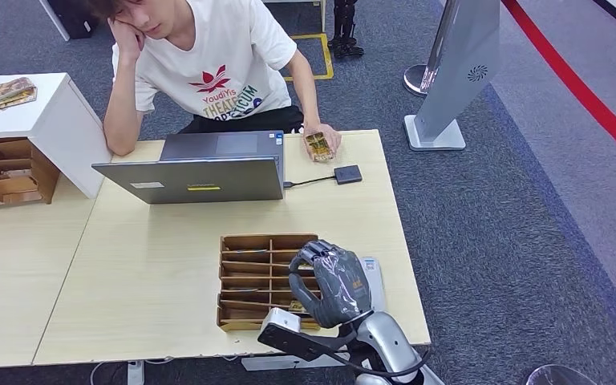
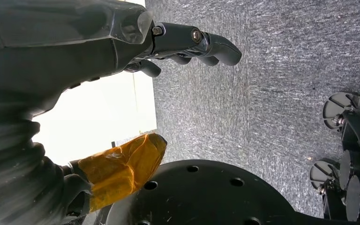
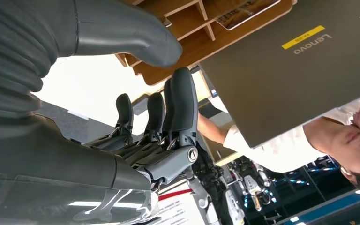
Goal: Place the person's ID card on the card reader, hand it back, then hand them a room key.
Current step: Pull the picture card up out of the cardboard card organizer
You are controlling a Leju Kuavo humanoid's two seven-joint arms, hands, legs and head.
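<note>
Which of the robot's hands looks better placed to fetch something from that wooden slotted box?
The right hand: it hovers open over the wooden slotted box. The left hand hangs down by the carpet.

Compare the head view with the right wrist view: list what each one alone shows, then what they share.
Head view alone: the person's hand holding a card, and the small black card reader beside the laptop. Right wrist view alone: the right hand's fingers from close behind, spread and empty. Both: the right hand, the wooden organizer and the laptop.
</note>
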